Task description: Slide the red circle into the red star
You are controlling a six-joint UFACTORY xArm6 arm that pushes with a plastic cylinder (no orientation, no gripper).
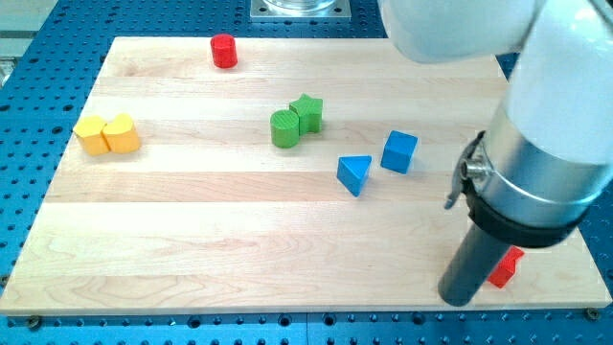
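The red circle (224, 51), a small red cylinder, stands near the board's top edge, left of centre. The red star (506, 267) lies near the bottom right corner, mostly hidden behind the dark rod. My tip (457, 300) rests on the board at the bottom right, just left of the red star and far from the red circle.
A green circle (284, 128) and a green star (307, 113) touch near the middle. A blue triangle (354, 174) and a blue cube (399, 151) lie right of centre. Two yellow blocks (107, 134) sit together at the left. The arm's white and silver body (546, 144) covers the right side.
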